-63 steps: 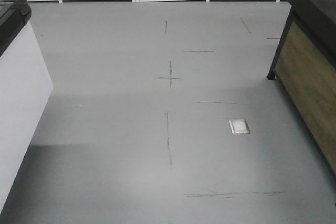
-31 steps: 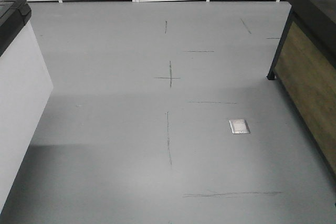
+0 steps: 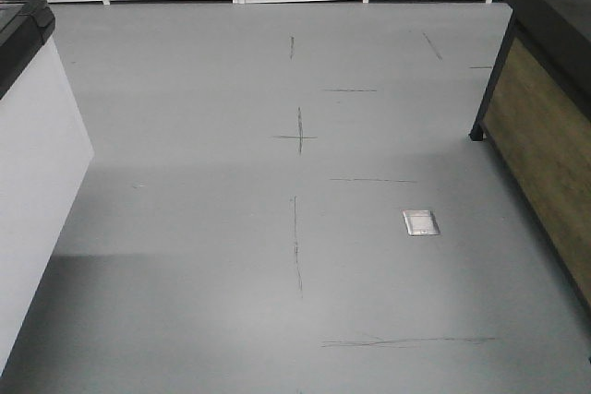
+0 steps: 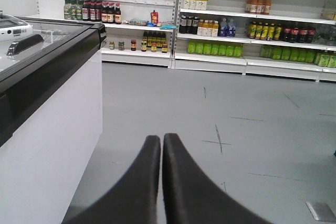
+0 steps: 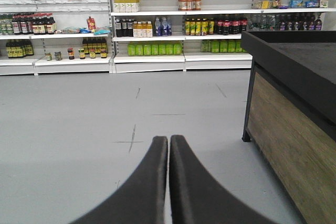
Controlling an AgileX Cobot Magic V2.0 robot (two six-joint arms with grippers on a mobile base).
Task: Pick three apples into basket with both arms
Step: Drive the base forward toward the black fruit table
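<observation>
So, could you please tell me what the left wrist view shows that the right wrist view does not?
Only the left wrist view shows the white chest freezer with its black rim, on the left, and the left pincer, shut on nothing. Only the right wrist view shows the wood-panelled counter with a black top, on the right, and the right pincer, also shut and empty. Both show the grey floor with a drawn cross, and the stocked shelves with a row of green bottles.
</observation>
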